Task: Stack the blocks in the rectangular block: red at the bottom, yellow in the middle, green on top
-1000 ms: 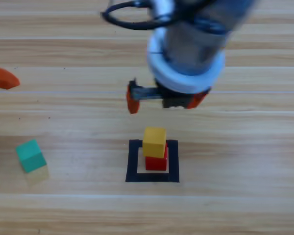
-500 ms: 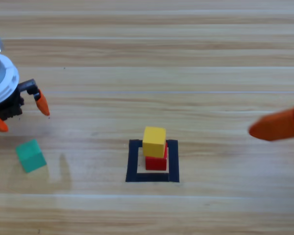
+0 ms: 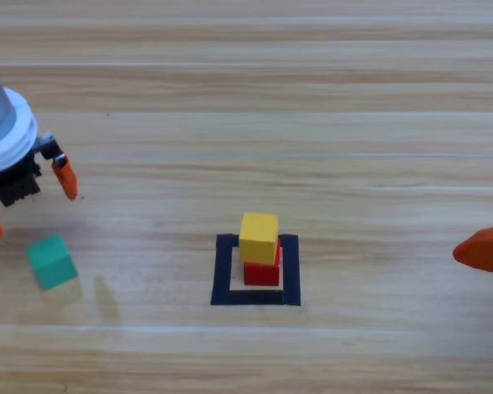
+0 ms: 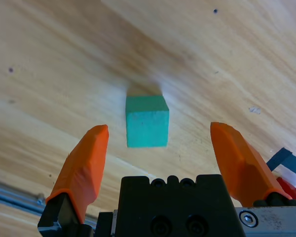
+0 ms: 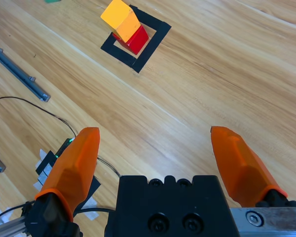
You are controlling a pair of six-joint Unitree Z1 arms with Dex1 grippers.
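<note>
High view: 3 cubes, 1 tape outline, 2 grippers. Yellow cube [image 3: 259, 237] atop red cube [image 3: 262, 272] inside black tape square [image 3: 223, 271] at centre. Green cube [image 3: 51, 260] alone on wooden table [image 3: 312, 123], just below left gripper [image 3: 28, 199], jaws spread wide. Right gripper [image 3: 485, 249] parked at right edge.

Left wrist view: 1 green cube [image 4: 147, 121] between wide jaws, untouched.

Right wrist view: jaws wide, empty; 2-cube stack far off.
</note>
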